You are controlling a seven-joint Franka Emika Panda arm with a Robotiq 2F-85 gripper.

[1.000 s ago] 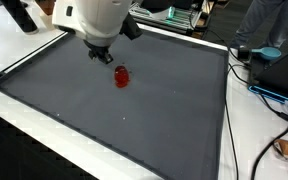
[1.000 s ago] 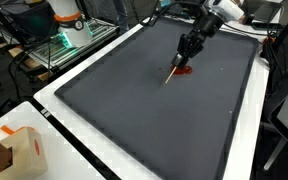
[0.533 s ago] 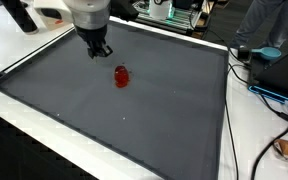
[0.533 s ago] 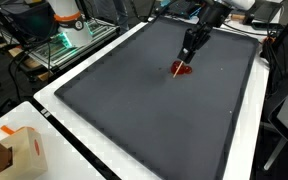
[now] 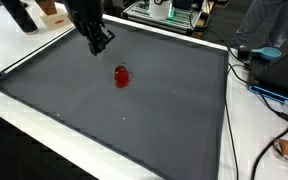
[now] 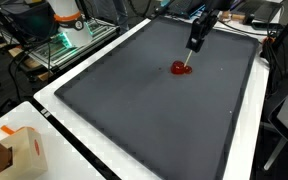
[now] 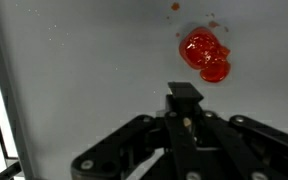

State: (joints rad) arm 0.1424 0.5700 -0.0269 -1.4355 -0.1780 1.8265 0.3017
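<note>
I judge this to be a hover step. My gripper hangs above the gray mat and is clear of the red blob, holding a thin pale stick. The fingertips are nearly closed, with a small gap between them. The thin stick is pinched there.

The blob lies at 1 o'clock from the fingertips in the wrist view. In an exterior view it sits at 7 o'clock from the gripper and near it, on the far half of the mat.

Any move back to the blob calls for a short shift toward it first, then a straight descent — and the fingers would have to part before they could close on anything else.

The blob is small, bright red and glossy, with an uneven lumpy outline. 2 or 3 red specks lie just beyond it. Whether it is a solid lump or a wet smear, I cannot say.
</note>
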